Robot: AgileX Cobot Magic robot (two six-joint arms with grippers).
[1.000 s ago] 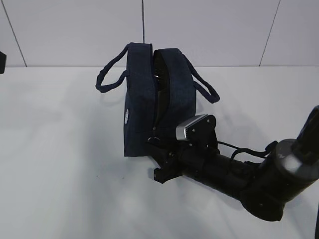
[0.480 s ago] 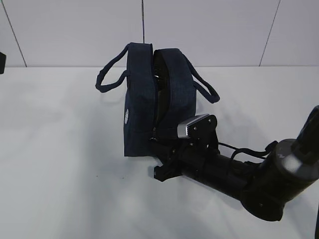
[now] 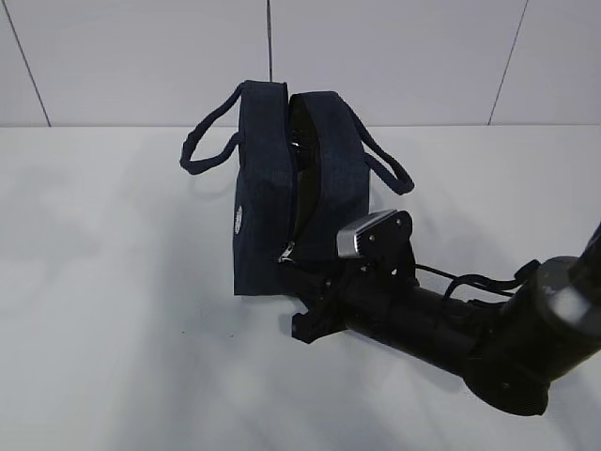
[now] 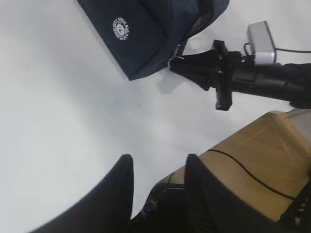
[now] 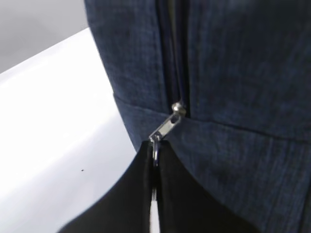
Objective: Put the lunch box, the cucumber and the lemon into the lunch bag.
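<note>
Standing on a white table [image 3: 113,310] before pale wall panels [image 3: 394,56], the lunch bag [image 3: 272,188] has its zipper pull [image 5: 165,127] clamped in the right pincer [image 5: 155,160].

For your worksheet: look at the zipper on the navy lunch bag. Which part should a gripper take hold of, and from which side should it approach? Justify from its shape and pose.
Grip the silver ring pull, not the fabric. It sticks out from the slider at the low end of the lunch bag, clear of the cloth, so come in from that end, along the table. It is thin and flat, so the jaws should pinch its flat faces, as the right gripper does here.
</note>
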